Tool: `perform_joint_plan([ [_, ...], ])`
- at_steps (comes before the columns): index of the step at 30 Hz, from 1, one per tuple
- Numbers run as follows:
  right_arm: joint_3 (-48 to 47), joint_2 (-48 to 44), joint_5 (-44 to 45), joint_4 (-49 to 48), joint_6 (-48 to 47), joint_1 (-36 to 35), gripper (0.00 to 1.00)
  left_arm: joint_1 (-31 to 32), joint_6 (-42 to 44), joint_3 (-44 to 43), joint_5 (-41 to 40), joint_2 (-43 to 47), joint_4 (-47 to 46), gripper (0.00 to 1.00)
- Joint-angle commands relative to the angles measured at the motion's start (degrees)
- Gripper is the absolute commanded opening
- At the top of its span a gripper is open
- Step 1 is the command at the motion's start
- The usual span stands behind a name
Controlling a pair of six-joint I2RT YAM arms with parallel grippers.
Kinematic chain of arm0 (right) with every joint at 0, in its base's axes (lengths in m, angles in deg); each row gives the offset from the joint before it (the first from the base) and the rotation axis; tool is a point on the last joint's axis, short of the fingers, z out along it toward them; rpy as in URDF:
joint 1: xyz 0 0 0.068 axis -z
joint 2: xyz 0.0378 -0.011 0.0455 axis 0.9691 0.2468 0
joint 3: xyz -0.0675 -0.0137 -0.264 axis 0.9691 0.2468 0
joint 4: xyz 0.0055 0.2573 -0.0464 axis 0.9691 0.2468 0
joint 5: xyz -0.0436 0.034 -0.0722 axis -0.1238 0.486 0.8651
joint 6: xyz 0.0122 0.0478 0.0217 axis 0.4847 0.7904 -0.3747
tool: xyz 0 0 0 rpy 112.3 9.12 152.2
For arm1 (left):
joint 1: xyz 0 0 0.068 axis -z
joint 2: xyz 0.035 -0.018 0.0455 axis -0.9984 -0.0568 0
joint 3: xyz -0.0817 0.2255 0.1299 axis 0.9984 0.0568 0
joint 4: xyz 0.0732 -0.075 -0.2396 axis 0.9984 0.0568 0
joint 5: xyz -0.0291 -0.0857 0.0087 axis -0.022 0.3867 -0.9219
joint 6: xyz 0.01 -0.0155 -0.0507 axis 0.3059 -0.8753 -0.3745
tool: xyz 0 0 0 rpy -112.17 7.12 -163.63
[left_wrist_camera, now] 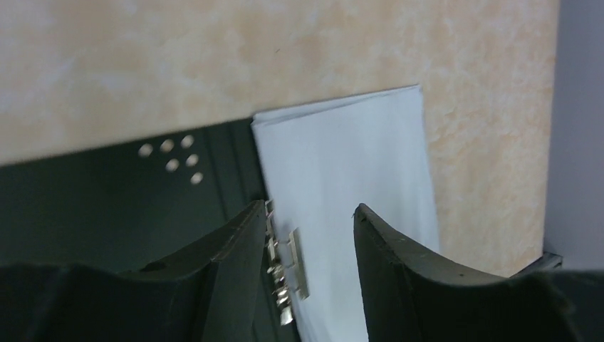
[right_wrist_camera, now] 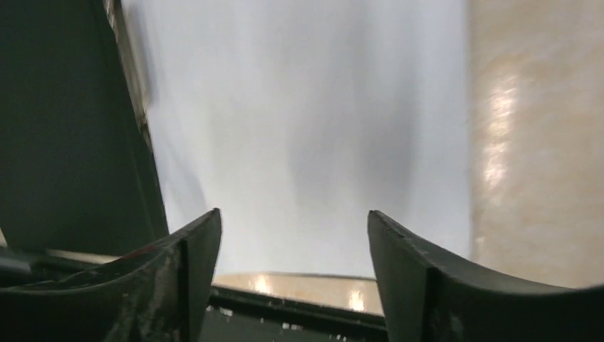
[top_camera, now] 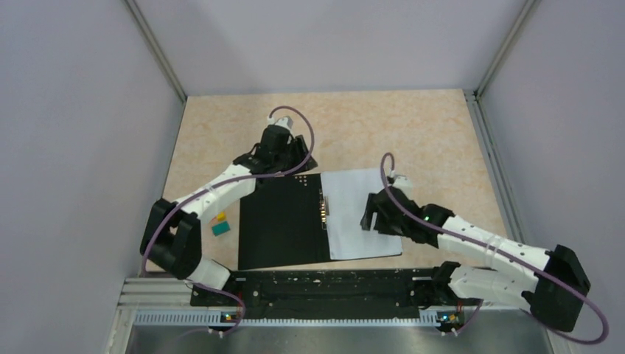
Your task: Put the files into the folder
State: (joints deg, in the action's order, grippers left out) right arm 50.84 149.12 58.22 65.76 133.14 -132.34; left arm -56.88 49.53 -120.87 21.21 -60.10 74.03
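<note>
The folder [top_camera: 284, 221] lies open on the table with its black inner face up and its metal spine clip [top_camera: 322, 206] in the middle. The white files [top_camera: 346, 228] lie flat on its right half. My left gripper [top_camera: 301, 164] hovers at the folder's far edge, open. In the left wrist view [left_wrist_camera: 310, 214] the clip [left_wrist_camera: 288, 263] and the files [left_wrist_camera: 342, 164] show between its fingers, which hold nothing. My right gripper [top_camera: 372, 214] is above the files' right part, also open. In the right wrist view [right_wrist_camera: 293, 221] only the files [right_wrist_camera: 299, 128] lie below it, with the folder [right_wrist_camera: 64, 128] to the left.
A teal block [top_camera: 220, 228] and a small orange and yellow block [top_camera: 219, 217] sit just left of the folder. A black rail [top_camera: 324, 284] runs along the near edge. Grey walls close in the beige table [top_camera: 413, 133] on three sides.
</note>
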Motion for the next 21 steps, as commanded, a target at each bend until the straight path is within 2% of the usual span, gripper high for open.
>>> perform_joint_plan([
  [1,0.97,-4.70,-4.05,-0.73,-11.15,15.38,0.79,-0.46,-1.15,10.30,-4.35,10.53,3.30,0.53],
  [6,5.11,-3.87,-12.95,-6.83,-17.17,30.43,0.90,-0.39,-3.49,21.38,-5.75,19.13,5.52,0.49],
  [12,6.42,-0.78,-14.71,-10.55,-17.65,31.38,0.94,-0.27,-6.01,30.42,-5.49,24.04,5.12,0.48],
  [21,9.75,-0.39,-16.09,-13.19,-16.86,31.32,0.94,-0.20,-7.14,33.69,-5.77,24.98,4.22,0.47],
])
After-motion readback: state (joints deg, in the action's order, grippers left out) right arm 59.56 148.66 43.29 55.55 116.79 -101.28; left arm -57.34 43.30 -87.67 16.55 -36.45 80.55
